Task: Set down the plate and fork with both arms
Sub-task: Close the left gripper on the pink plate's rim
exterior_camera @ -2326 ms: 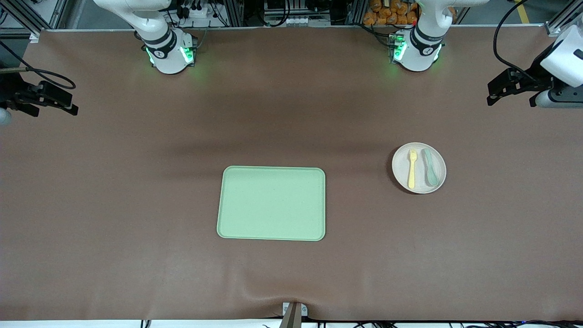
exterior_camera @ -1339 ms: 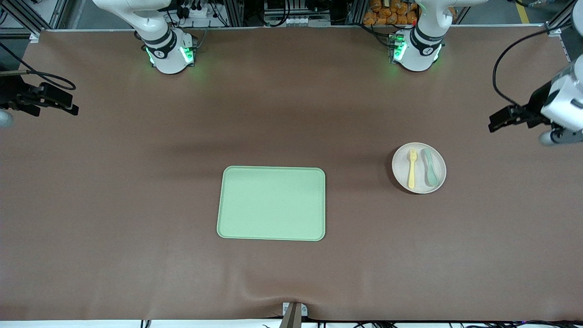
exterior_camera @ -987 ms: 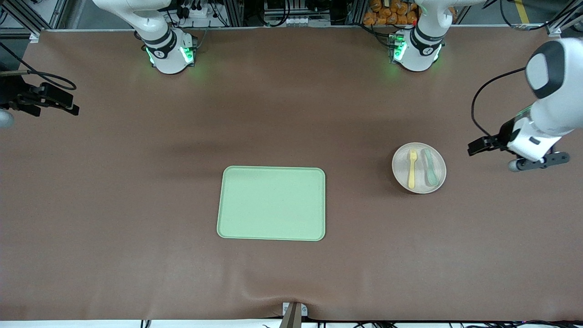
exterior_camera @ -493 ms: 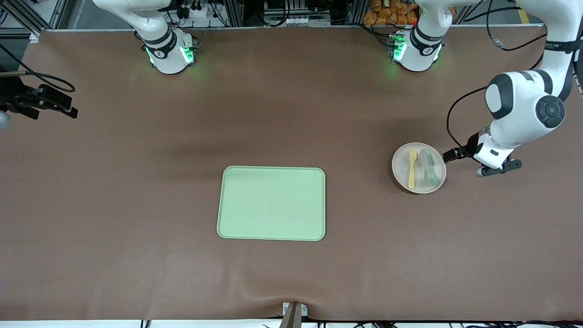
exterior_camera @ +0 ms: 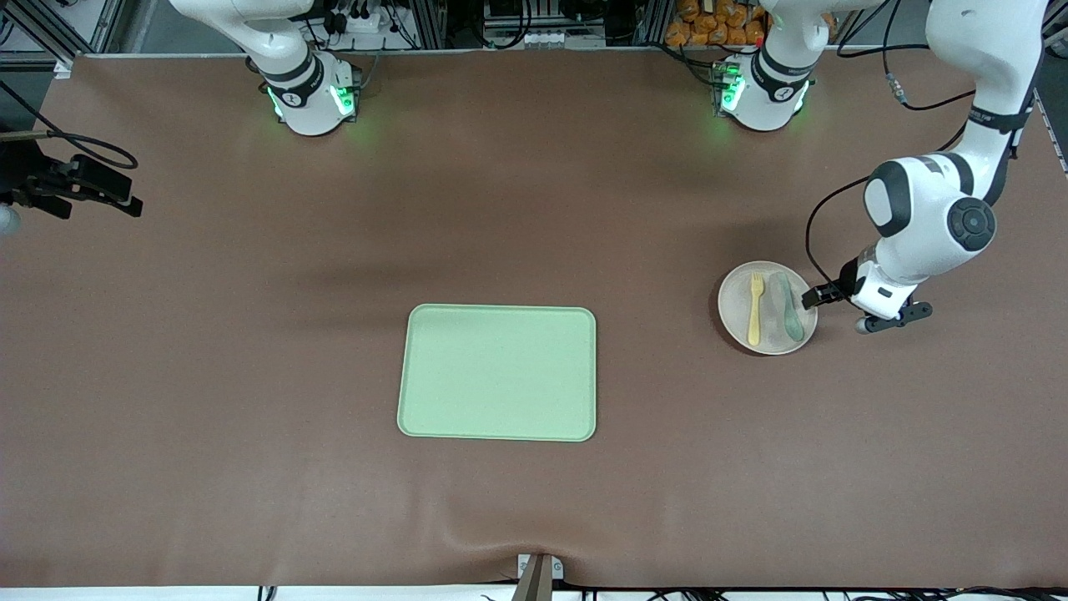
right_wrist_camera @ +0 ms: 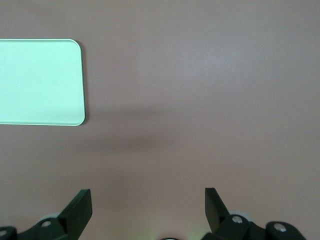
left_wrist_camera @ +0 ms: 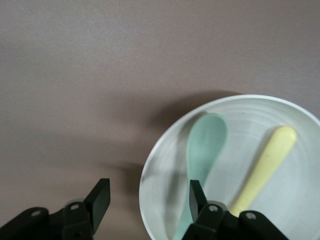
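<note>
The pale plate (exterior_camera: 738, 321) lies on the table toward the left arm's end. On it lie the yellow fork (exterior_camera: 754, 310) and, beside it, a grey-green spoon (exterior_camera: 788, 307). My left gripper (exterior_camera: 811, 298) is low at the plate's edge on the spoon's side. In the left wrist view the left gripper (left_wrist_camera: 148, 197) is open and empty, with the plate's rim (left_wrist_camera: 150, 165) between its fingers; the spoon (left_wrist_camera: 205, 145) and the fork's handle (left_wrist_camera: 265, 167) show there. My right gripper (exterior_camera: 129, 200) waits at the right arm's end of the table, open and empty (right_wrist_camera: 148, 202).
A rectangular light-green tray (exterior_camera: 498, 371) lies at the table's middle, nearer to the front camera than the plate. Two of its corners show in the right wrist view (right_wrist_camera: 40, 82). The brown table cover (exterior_camera: 250, 376) is bare around it.
The left arm has swung in from the table's end and come down to the plate's edge. The plate, fork and spoon have not moved. The right arm has stayed put.
</note>
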You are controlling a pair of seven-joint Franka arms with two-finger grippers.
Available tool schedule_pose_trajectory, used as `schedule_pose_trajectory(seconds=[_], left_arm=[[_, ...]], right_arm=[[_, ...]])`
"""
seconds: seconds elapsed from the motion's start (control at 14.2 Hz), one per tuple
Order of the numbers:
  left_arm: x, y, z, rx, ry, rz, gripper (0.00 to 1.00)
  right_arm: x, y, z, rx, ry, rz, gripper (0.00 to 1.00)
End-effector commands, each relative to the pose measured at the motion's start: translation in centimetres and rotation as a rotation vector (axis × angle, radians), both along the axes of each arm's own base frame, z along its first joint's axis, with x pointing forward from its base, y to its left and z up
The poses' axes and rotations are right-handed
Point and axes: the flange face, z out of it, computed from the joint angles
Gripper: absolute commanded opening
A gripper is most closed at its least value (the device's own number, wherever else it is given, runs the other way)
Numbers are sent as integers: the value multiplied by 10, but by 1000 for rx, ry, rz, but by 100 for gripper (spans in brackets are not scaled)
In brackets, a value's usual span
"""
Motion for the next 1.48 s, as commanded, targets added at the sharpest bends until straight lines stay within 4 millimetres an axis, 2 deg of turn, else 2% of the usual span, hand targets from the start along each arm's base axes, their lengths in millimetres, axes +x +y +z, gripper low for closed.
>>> schedule_pose_trajectory(seconds=[0.0, 0.07, 0.21, 0.35, 0.49, 0.63, 0.78, 0.85, 1.13, 1.41], left_arm=[[-2, 4, -12, -11, -15, -17, 69], [-3, 13, -13, -12, -13, -4, 68], [-4, 14, -16, -12, -8, 0, 61], [-7, 14, -22, -14, 7, 0, 48], [-9, 14, -25, -16, 13, 0, 30], [-9, 13, -29, -23, 19, 6, 23], [-5, -8, -27, -58, 12, 10, 5], [-4, -13, -26, -67, 10, 13, 0], [15, -47, -9, -102, -34, -24, 0], [45, -114, 27, -150, -113, -117, 0]], right_arm=[[-3, 1, 0, -4, -2, 2, 100], [-2, 1, -1, -4, 0, 2, 100], [-2, 1, -1, -4, -2, 2, 100], [-2, 1, -1, -4, -2, 2, 100], [-2, 1, -3, -3, 1, 3, 100], [-2, 0, -3, -3, 3, 2, 100], [-2, -1, -4, -4, 4, 0, 100], [-2, -1, -4, -4, 4, 0, 100], [0, -1, -7, -4, 12, 0, 100], [0, -1, -9, -4, 21, -6, 100]])
